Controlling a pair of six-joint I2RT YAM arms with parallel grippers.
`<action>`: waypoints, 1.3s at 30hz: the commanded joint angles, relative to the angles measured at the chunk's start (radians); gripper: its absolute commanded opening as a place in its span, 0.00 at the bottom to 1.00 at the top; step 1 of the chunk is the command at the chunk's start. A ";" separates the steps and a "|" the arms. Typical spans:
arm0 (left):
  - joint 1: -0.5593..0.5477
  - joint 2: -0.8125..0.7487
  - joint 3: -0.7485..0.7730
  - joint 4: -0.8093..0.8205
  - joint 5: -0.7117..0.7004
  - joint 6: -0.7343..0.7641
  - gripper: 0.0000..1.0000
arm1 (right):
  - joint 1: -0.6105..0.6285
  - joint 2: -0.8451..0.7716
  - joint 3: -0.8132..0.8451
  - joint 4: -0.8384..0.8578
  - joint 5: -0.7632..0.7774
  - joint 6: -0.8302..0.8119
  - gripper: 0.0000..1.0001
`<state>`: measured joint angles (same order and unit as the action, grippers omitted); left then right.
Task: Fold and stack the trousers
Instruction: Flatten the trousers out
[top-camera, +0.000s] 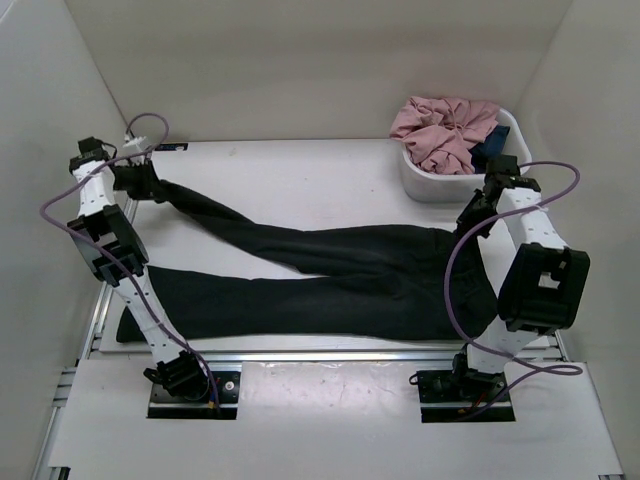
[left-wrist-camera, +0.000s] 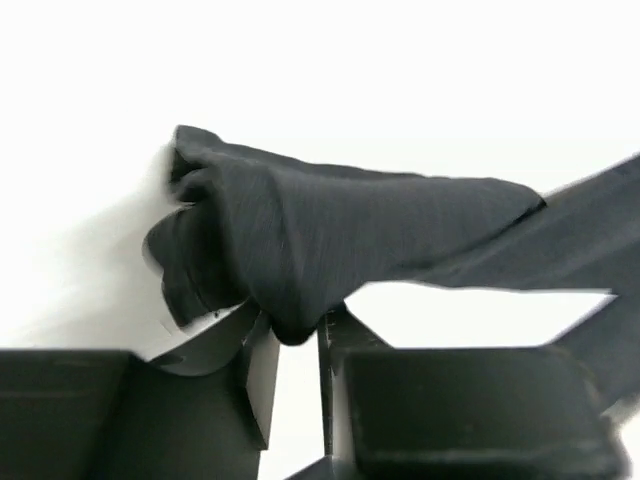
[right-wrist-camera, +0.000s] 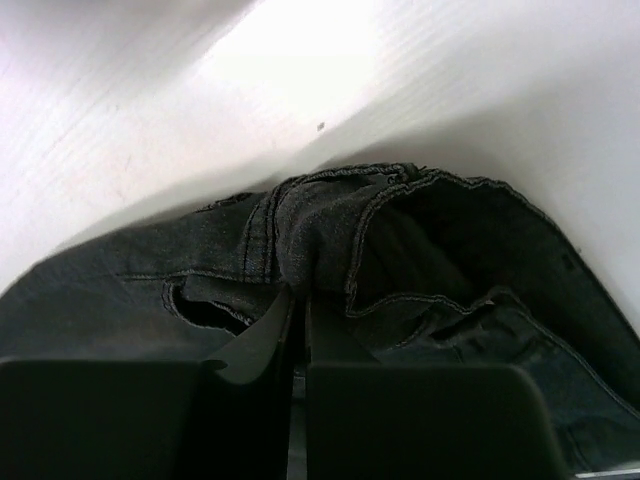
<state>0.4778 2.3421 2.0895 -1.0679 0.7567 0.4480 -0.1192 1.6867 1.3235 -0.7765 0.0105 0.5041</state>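
Where they lie across the table (top-camera: 300, 175), the trousers (top-camera: 330, 275) are plain black, with the waist to the right and the legs to the left. One leg runs along the near edge; the other slants to the far left corner. Left gripper (top-camera: 135, 180), its arm reaching along the left edge, has the slanting leg's bunched hem between slowly opening fingers. Right gripper (top-camera: 472, 220), wrist bent down from a raised elbow, is pressed together on the waistband.

We record a robotics lab test cell: plain white enclosure walls (top-camera: 300, 60), a white table (top-camera: 300, 170), an aluminium mounting rail (top-camera: 330, 356).
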 joint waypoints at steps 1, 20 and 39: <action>-0.011 -0.096 0.027 0.101 -0.106 -0.011 0.33 | 0.001 -0.084 -0.017 -0.089 -0.030 -0.053 0.00; -0.048 -0.038 -0.005 0.279 -0.527 -0.087 0.87 | -0.050 -0.094 0.036 -0.135 -0.060 -0.107 0.00; -0.082 0.123 0.020 0.395 -0.472 -0.109 0.92 | -0.050 -0.065 0.029 -0.135 -0.050 -0.116 0.00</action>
<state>0.4026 2.4828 2.1365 -0.6613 0.2752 0.2798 -0.1680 1.6043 1.3304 -0.9100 -0.0364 0.4026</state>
